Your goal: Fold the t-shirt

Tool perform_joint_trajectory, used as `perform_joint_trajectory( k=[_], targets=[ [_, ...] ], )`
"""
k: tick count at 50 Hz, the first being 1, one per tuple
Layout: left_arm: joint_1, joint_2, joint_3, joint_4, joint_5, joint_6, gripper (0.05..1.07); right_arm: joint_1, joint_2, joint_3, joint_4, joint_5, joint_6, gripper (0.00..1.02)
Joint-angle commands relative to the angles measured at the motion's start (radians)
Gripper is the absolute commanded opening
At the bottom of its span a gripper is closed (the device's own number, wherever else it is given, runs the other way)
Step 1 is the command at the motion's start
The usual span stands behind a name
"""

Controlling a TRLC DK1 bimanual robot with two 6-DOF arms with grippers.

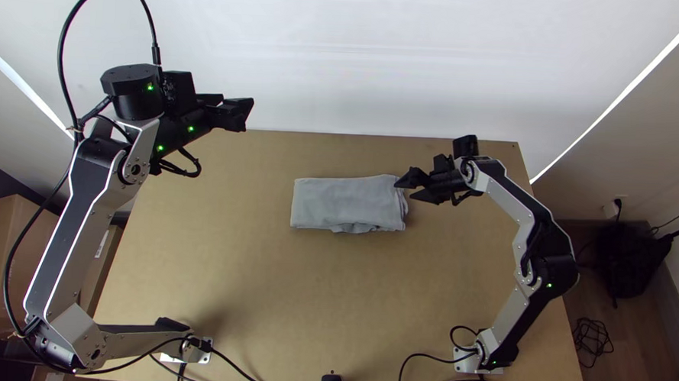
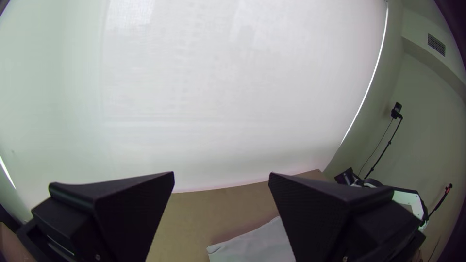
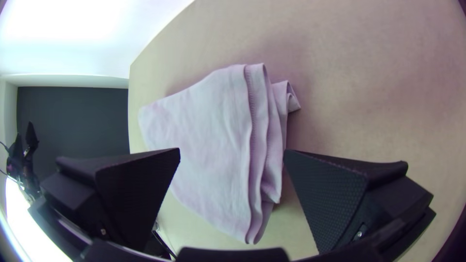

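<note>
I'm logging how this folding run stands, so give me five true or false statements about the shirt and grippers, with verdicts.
1. The t-shirt lies on the table. True.
2. The t-shirt is fully spread out. False: it lies folded into a rough rectangle.
3. The left gripper is away from the t-shirt. True.
4. The right gripper is at one short end of the t-shirt. True.
5. Its jaws are shut. False: they stand apart.
</note>
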Motion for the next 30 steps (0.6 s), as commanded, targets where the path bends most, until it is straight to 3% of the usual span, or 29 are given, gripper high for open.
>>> perform_joint_trajectory(
  k=[1,15,30],
  targets=[
    [0.001,-0.023,-0.003,-0.003,-0.011,-0.002,1.03,0.010,0.073,0.028,-0.014,-0.006,-0.035,0.98],
    [0.004,-0.029,0.000,-0.015,-0.017,-0.002,1.03,0.049,0.127,0.032,-0.015,-0.004,-0.052,0.98],
    [0.004,-0.028,0.001,-0.015,-0.023,-0.002,1.03,0.208,0.184,0.069,-0.015,0.008,-0.044,0.98]
  ],
)
